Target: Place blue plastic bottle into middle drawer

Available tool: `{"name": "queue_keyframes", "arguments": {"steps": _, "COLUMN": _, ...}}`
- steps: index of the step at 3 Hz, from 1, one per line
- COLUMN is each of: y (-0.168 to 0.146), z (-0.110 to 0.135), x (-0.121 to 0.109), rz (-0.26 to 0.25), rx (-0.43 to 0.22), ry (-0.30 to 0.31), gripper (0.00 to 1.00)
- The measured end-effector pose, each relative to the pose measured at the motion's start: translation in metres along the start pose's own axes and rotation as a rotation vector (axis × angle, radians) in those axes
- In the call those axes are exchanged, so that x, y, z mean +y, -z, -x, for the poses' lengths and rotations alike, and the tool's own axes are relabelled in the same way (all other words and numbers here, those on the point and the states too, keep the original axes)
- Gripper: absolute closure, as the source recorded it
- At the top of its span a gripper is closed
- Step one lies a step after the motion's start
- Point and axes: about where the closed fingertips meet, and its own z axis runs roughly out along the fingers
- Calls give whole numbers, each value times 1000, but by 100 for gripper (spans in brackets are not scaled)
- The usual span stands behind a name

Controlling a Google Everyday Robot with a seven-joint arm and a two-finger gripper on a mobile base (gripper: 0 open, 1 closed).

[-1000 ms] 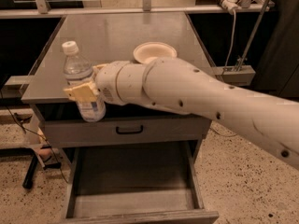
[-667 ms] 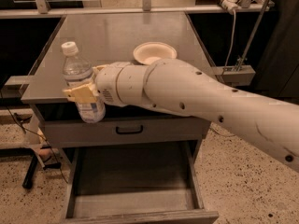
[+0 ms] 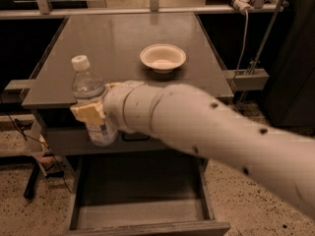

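The blue plastic bottle (image 3: 91, 100) is clear with a white cap and stands upright in my gripper (image 3: 88, 112), in front of the cabinet's front left edge. The gripper's cream fingers (image 3: 81, 111) are shut around the bottle's middle. The bottle hangs in the air above the left part of the open middle drawer (image 3: 142, 215), whose grey floor shows below. My white arm reaches in from the lower right and hides part of the drawer front behind it.
A shallow cream bowl (image 3: 163, 57) sits on the grey cabinet top (image 3: 123, 38). A closed upper drawer front (image 3: 64, 141) lies under the top. A metal stand and cables (image 3: 246, 43) are at the right. Speckled floor surrounds the cabinet.
The bottle and gripper have shifted slightly lower and forward off the cabinet's edge, toward the open drawer; the arm fills more of the view.
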Motion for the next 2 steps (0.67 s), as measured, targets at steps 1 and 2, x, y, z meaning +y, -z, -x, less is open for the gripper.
{"name": "queue_keyframes", "arguments": {"steps": 1, "y": 24, "z": -42, "x": 18, "rz": -115, "rx": 49, "ry": -74, "gripper": 100}}
{"name": "queue_keyframes", "arguments": {"steps": 2, "y": 32, "z": -109, "x": 37, "rz": -175, "rx": 120, "ry": -157, "gripper": 100}}
